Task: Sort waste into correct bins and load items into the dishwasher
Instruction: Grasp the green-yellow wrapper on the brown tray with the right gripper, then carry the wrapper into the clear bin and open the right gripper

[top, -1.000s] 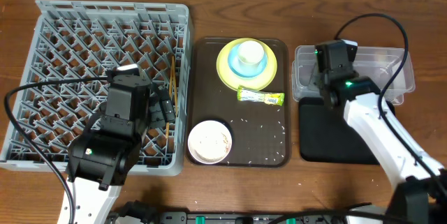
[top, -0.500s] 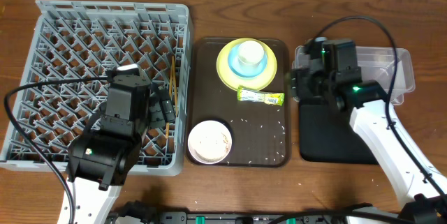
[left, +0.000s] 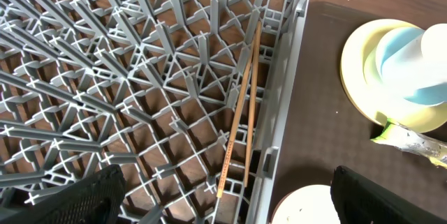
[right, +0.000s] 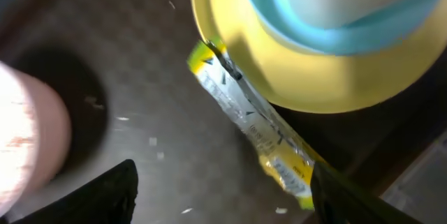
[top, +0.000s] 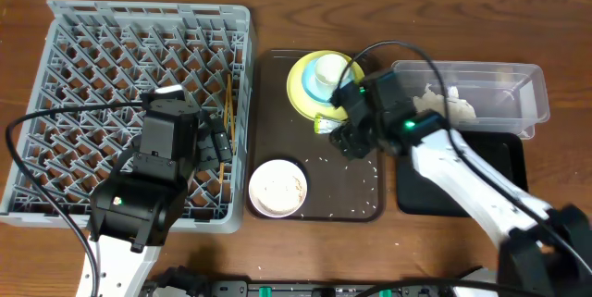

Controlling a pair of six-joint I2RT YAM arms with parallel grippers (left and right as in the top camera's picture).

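My right gripper point(top: 354, 133) is open over the brown tray, just above the green-and-yellow wrapper point(right: 255, 137), which lies against the yellow plate point(right: 314, 84); its jaws point(right: 230, 203) hold nothing. The plate point(top: 301, 89) carries the light blue bowl point(top: 319, 64) and white cup point(top: 330, 73). The white shallow bowl point(top: 277, 187) sits at the tray's front left. Rice grains point(top: 347, 163) are scattered on the tray. Chopsticks point(left: 241, 112) lie in the grey rack point(top: 92, 47) near its right wall. My left gripper point(left: 223, 203) is open above that wall. White paper scraps point(top: 449, 105) lie in the clear tub point(top: 504, 80).
The brown serving tray point(top: 277, 103) stands between the rack and the bins. The black tray point(top: 458, 191) lies in front of the clear tub, partly under my right arm. A black cable loops over the plate and tub.
My right arm has swung left from over the clear tub to over the brown tray, above the wrapper. Paper scraps now show in the tub. The left arm has not moved.
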